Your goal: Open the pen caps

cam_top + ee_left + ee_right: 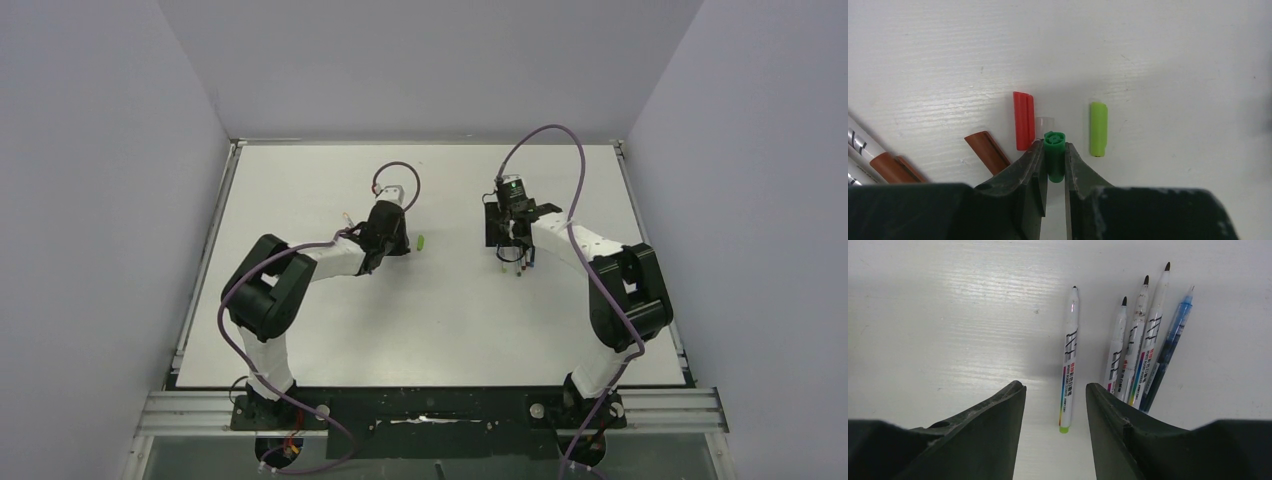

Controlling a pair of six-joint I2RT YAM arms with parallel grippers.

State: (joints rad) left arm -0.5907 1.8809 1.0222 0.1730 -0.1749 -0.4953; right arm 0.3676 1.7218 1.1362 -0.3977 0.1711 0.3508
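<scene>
My left gripper (1054,146) is shut on a dark green pen cap (1054,155), held end-on between the fingertips. On the table just beyond it lie a red cap (1023,120), a lime cap (1098,129), a maroon cap (988,151) and a small clear piece (1045,122). My right gripper (1055,387) is open and empty over the table. An uncapped pen with a lime end (1068,357) lies just ahead, between the fingers. Three more uncapped white pens (1135,345) and a blue pen (1170,347) lie to its right.
At the left edge of the left wrist view lie white pens (860,145) with a maroon cap (890,167) on one. In the top view the left gripper (390,240) is next to the lime cap (421,242). The right gripper (512,245) is over the pens (520,262).
</scene>
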